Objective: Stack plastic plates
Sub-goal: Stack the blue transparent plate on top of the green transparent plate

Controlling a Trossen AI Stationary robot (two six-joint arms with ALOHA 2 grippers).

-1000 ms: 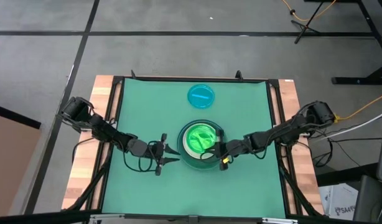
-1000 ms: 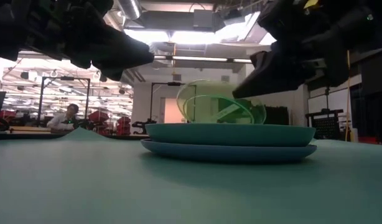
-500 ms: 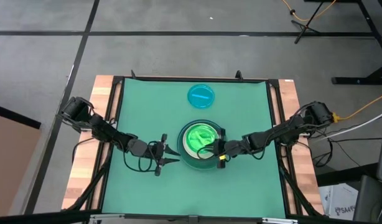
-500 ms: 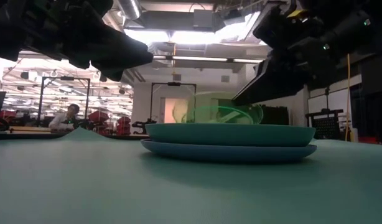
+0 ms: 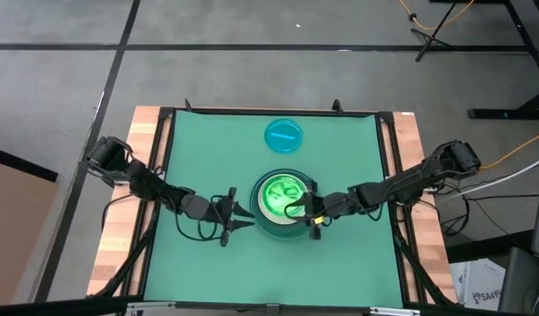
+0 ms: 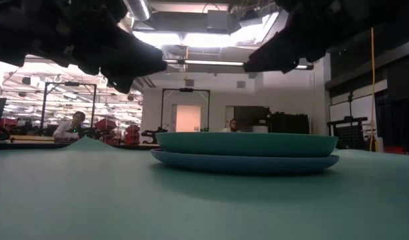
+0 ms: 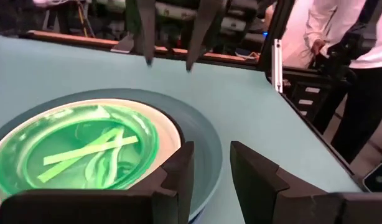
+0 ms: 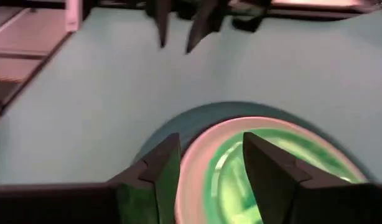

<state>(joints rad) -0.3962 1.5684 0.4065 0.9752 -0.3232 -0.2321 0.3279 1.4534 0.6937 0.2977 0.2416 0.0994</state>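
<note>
green plate (image 5: 283, 193) dropped flat onto stack since 1 s ago; my right gripper (image 5: 298, 210) released, w/ fingers apart over rim. left gripper (image 5: 239, 216) released beside stack.

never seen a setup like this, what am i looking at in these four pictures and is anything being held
This is a robot with two dark arms at a table covered in a green mat. Each arm ends in a two-finger gripper.

One picture looks straight down from above, one looks level across the tabletop, and two come from cameras on the arms' wrists.

In the middle sits a stack of plastic plates: large teal and blue ones at the bottom, a white one, and a bright green plate on top. A small cyan plate lies alone farther back.

The right gripper hovers open over the stack's edge, holding nothing; the green plate lies flat in the stack. The left gripper waits open beside the stack, also empty. People stand in the room behind.
</note>
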